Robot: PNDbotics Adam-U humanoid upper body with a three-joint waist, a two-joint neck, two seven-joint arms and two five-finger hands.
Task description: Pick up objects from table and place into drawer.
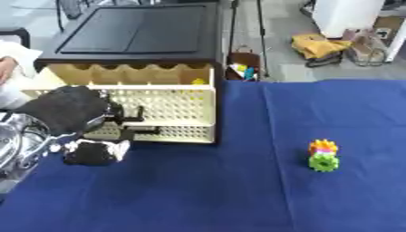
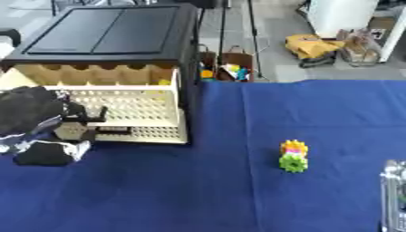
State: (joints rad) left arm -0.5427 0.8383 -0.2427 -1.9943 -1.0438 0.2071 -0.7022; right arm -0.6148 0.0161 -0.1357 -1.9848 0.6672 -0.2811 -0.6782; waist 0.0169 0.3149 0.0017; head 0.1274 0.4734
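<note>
A blue cloth (image 1: 238, 190) is spread over the table. At the far left a black-topped cabinet (image 1: 139, 31) is set, with a cream perforated drawer (image 1: 162, 102) pulled out toward the near side; a small yellow thing (image 1: 198, 81) is seen inside the drawer at its right far corner. The left hand (image 1: 67, 111), black and bulky, is held in front of the drawer's left part, well above the cloth; whether its fingers are curled round anything cannot be told, as the back of the hand blocks the view. The black and white shape below it is the hand's own lower finger, raised over the cloth near the drawer's front. Well to the right, a stack of toy gear pieces (image 1: 323, 155), orange on top, green below, is standing alone on the cloth. Of the right hand only a silver edge (image 2: 393, 195) is shown at the near right border of the right eye view; its fingers cannot be made out.
</note>
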